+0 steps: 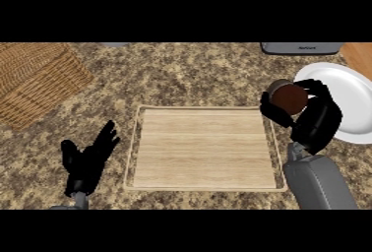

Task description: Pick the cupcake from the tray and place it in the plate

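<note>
Right hand (314, 118) is curled around the cupcake (289, 97) with its grey forearm coming up from below, left hand (87, 158) just resting open, fingers up.

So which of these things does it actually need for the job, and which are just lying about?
Part of the job:
- cupcake, held in the right robot hand
- wooden tray, where it came from
- white plate, where it goes

Just lying about:
- wicker basket, far left
- grey appliance, top edge
- left robot hand, resting open beside the tray
</note>
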Action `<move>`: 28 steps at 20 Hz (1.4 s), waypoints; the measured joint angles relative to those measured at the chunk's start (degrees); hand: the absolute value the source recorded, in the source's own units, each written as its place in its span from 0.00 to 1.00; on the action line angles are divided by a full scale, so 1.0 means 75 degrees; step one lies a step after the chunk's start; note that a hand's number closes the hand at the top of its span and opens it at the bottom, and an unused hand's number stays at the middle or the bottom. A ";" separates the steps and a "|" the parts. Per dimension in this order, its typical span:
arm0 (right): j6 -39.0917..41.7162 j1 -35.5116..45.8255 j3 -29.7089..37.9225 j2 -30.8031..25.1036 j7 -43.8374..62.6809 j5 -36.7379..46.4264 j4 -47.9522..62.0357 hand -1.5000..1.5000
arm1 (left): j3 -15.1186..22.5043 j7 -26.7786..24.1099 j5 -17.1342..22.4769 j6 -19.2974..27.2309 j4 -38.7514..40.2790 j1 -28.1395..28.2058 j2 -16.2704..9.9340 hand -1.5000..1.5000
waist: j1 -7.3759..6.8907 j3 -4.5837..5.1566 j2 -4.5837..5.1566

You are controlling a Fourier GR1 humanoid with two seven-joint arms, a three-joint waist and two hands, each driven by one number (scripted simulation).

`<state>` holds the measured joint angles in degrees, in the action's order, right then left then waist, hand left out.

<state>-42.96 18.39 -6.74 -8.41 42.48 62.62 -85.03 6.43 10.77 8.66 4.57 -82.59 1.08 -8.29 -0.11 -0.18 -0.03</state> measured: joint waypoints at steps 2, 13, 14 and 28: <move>-0.0298 0.0085 0.0439 -0.0367 -0.0446 -0.0466 0.0443 1.00 | -0.0007 0.0003 -0.0014 -0.0001 0.0065 -0.0050 0.0037 0.50 | -0.0017 -0.0002 0.0009; -0.1361 0.1122 0.2347 -0.2035 -0.3859 -0.3677 0.3718 1.00 | 0.0006 0.0250 -0.0046 -0.0078 0.0031 -0.0201 0.0105 0.50 | -0.0158 -0.0012 0.0063; -0.1280 0.1251 0.2518 -0.2190 -0.4225 -0.3996 0.3999 1.00 | 0.0030 0.0318 -0.0070 -0.0059 0.0026 -0.0228 0.0124 0.50 | -0.0166 -0.0014 0.0068; 0.1067 0.2433 0.3590 -0.3617 -0.6144 -0.5317 0.8191 0.00 | 0.0091 0.0188 -0.0215 -0.0092 0.0188 -0.0483 0.0252 0.50 | -0.0438 -0.0034 0.0189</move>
<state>-34.95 36.64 20.18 -35.54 -3.60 22.74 -23.60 7.11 12.18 7.05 3.88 -81.18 -2.54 -6.40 -3.40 -0.44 1.38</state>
